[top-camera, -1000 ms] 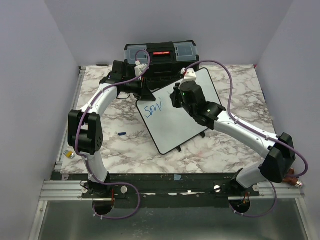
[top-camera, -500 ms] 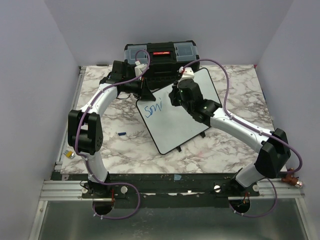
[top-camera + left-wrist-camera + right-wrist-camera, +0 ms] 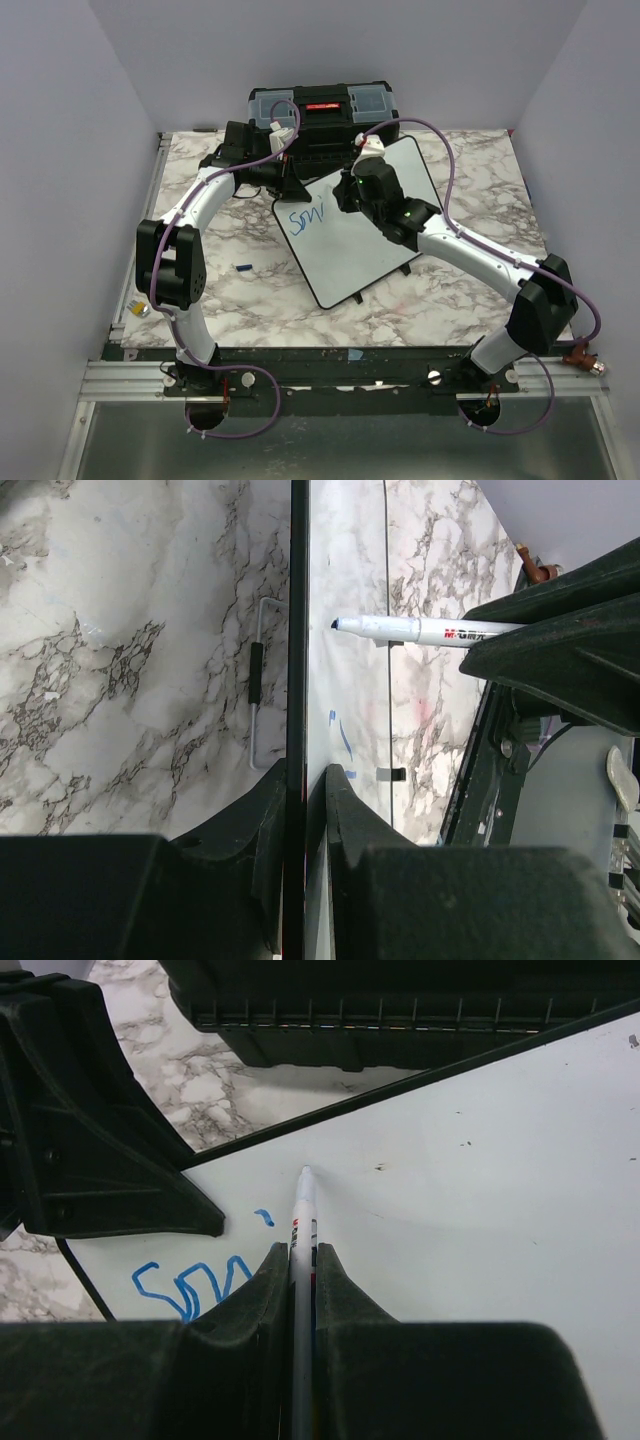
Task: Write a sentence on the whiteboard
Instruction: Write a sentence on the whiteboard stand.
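My left pincer (image 3: 305, 775) is pinched on the black rim of the whiteboard (image 3: 370, 240), at its far left edge, one finger on each face. The whiteboard lies slanted on the marble worktop (image 3: 220, 290). Its far edge runs just in front of the black toolbox (image 3: 320, 115), and its near corner points toward my bases.

My right pincer (image 3: 300, 1255) is pressed together on a white marker (image 3: 302, 1220), which sticks out straight ahead between the fingers. The marker tip sits over the whiteboard's far left part, close to the rim. I cannot tell whether it touches the surface.

The sentence (image 3: 195, 1285) is only begun. There are a few slanted blue letters near the whiteboard's left edge, and one short blue stroke just beside the marker tip. To the right of those letters and toward the near corner, the whiteboard is bare white, apart from a few tiny dark specks. My right arm reaches in over the whiteboard's right side.

Left of the whiteboard, a small blue thing (image 3: 243, 267) lies alone on the worktop, well apart from the rim.

The toolbox behind the whiteboard is closed. It has a clear-lidded compartment at each end of its top, and I cannot make out what is in them.
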